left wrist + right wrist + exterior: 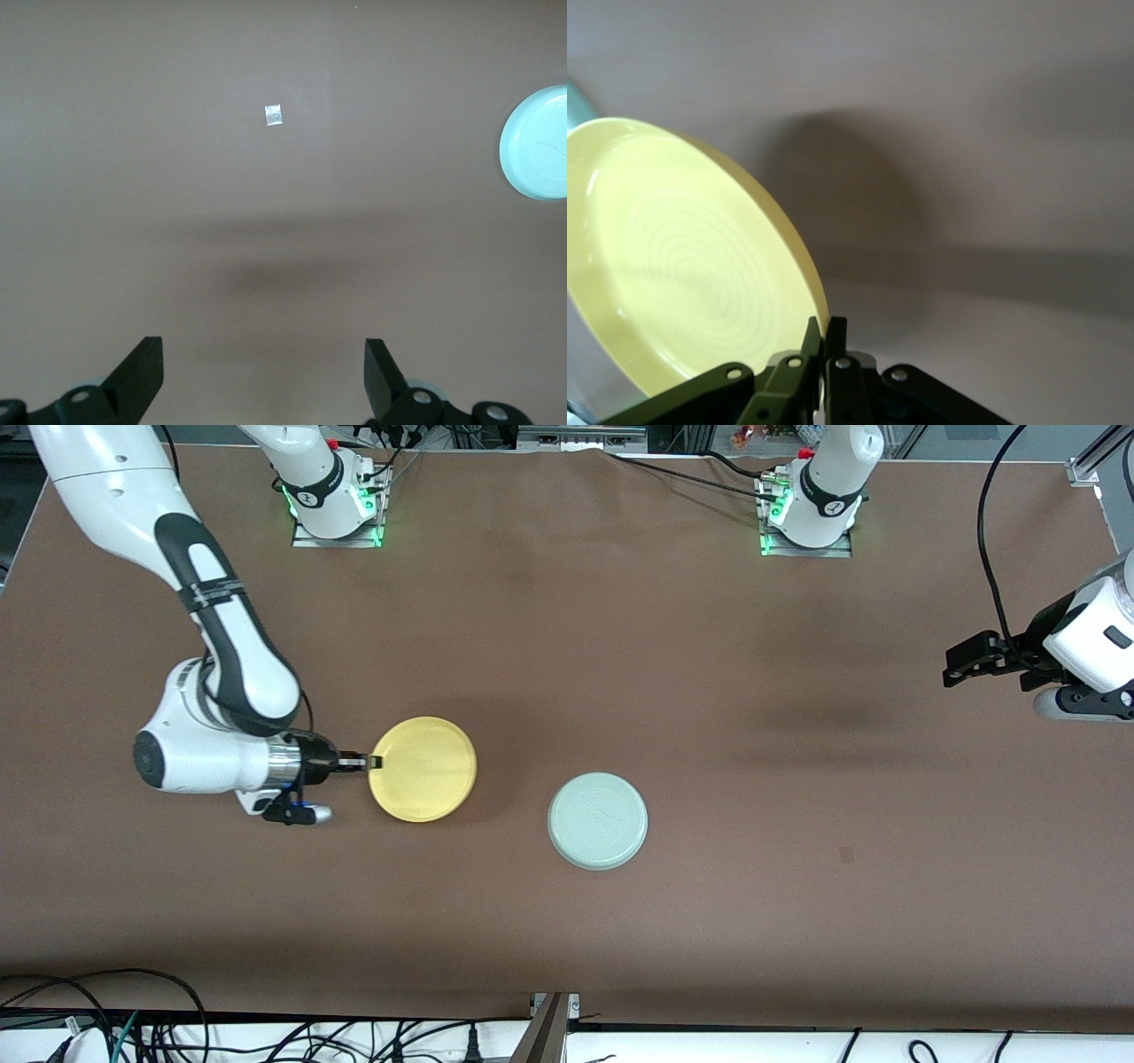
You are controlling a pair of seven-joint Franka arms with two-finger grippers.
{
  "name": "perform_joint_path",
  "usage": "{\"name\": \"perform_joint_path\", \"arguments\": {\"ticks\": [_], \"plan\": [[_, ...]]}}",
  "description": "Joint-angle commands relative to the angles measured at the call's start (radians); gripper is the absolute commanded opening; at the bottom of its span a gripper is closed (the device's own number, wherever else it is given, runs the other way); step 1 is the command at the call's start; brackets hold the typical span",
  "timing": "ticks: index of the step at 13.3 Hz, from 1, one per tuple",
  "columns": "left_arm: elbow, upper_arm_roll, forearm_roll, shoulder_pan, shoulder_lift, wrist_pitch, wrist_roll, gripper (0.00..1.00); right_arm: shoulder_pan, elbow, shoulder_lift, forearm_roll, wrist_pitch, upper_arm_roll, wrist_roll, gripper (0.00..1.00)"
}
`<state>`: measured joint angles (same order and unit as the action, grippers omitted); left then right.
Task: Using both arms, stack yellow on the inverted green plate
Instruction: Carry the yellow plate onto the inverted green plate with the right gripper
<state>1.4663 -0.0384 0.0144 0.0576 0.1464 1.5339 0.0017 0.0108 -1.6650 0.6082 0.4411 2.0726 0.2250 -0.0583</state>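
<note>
Two round plates: right end effector pinches glossy yellow rim; left end effector spread.

Left gripper hangs wide open over bare brown table; green plate at the edge, small white scrap.

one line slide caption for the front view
Right gripper pinches the yellow plate's rim beside the green plate.
</note>
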Motion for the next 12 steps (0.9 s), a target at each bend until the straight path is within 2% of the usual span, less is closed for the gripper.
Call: {"name": "perform_joint_path", "arguments": {"ticks": [1, 3, 6, 8, 10, 12], "plan": [[-0.032, 0.000, 0.019, -0.004, 0.009, -0.011, 0.014, 1.00, 0.110, 0.149, 0.077, 0.018, 0.018, 0.005, -0.196, 0.00], [-0.032, 0.000, 0.018, -0.004, 0.009, -0.011, 0.014, 1.00, 0.176, 0.233, 0.142, 0.016, 0.095, 0.008, -0.242, 0.00], [-0.032, 0.000, 0.019, -0.004, 0.009, -0.011, 0.012, 1.00, 0.257, 0.281, 0.212, 0.018, 0.246, 0.008, -0.268, 0.00], [-0.031, 0.000, 0.021, -0.004, 0.009, -0.012, 0.012, 1.00, 0.299, 0.351, 0.283, 0.040, 0.349, 0.010, -0.305, 0.00], [-0.032, 0.000, 0.019, -0.004, 0.009, -0.012, 0.011, 1.00, 0.349, 0.447, 0.356, 0.057, 0.392, 0.008, -0.371, 0.00], [-0.032, 0.000, 0.019, -0.004, 0.009, -0.011, 0.012, 1.00, 0.386, 0.473, 0.380, 0.057, 0.400, 0.008, -0.405, 0.00]]}}
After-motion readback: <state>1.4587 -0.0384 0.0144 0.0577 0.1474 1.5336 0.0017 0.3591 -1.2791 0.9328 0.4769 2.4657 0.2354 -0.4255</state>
